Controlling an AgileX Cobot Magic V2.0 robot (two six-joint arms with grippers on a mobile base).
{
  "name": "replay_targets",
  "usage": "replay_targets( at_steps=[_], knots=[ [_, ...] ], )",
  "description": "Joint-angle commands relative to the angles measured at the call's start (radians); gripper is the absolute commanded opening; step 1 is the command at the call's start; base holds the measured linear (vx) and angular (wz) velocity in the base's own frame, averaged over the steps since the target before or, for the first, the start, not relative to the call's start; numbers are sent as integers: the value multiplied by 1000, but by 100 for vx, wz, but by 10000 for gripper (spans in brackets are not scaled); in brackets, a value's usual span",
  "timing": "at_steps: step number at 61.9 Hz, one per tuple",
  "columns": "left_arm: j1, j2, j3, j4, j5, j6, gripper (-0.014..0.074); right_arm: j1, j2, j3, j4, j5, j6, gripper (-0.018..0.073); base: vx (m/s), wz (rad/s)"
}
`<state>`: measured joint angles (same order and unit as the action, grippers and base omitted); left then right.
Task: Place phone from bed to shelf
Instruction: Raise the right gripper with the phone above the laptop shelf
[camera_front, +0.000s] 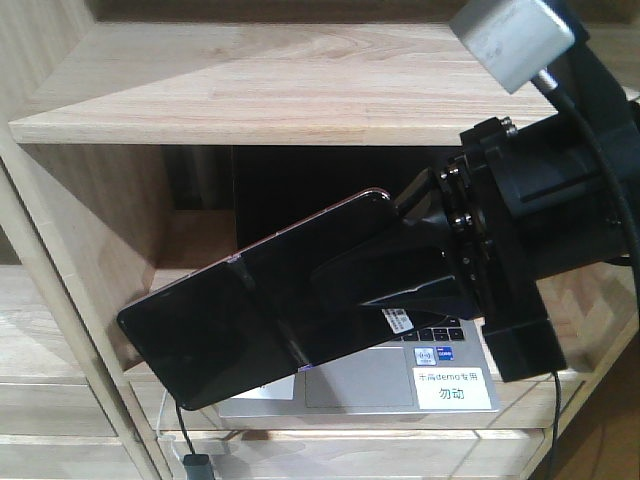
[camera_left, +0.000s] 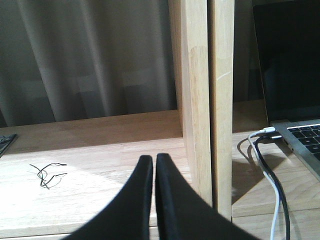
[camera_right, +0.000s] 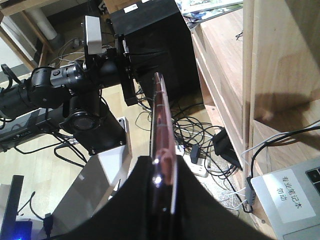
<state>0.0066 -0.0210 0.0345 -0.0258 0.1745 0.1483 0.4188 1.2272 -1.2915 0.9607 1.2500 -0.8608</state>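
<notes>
Jaws, right: clamped on the phone, one finger on each flat face. The grip sits at one end, so most of the slab juts free. In its own wrist view the right gripper shows the phone edge-on, with the pinkish rim running straight out between the black fingers.

Jaws, left: pressed together with only a hairline seam between them, nothing held. The left gripper hangs low over a pale board beside a wooden upright.

Phone, location: airborne and touching no surface. It is tilted, free end lower and to the left, in front of the compartment housing a silver laptop with a white label. It sits below the front edge of the thick shelf plank above.

Step, judged: delivery to the shelf. Pick-up is complete; set-down is not yet made.

Next move, judged:
- Raise the phone past the plank's front edge.
- Roll the wrist until the slab lies level.
- Advance over bare wood and lower to contact.
- Part the jaws.

Risk, judged: the free end catching the plank edge or the laptop lid.

Arm pose, right: reaches in from the right, fingers roughly horizontal and pointing left toward the unit.

Arm pose, left: extended toward the unit, apart from the phone.
</notes>
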Motion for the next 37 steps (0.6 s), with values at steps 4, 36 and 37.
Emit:
replay_targets(
  at_steps=[4, 36, 37],
  knots=[
    [-6, -4, -23, -9, -77, -6, 1, -2, -25, -25, 78, 27, -4, -2, 0, 0],
    [-6, -4, -23, -9, -77, -6, 1, -2, -25, -32, 155, 26, 18, -2, 0, 0],
    [-6, -4, -23, -9, -77, -6, 1, -2, -25, -34, 163, 25, 18, -2, 0, 0]
  ],
)
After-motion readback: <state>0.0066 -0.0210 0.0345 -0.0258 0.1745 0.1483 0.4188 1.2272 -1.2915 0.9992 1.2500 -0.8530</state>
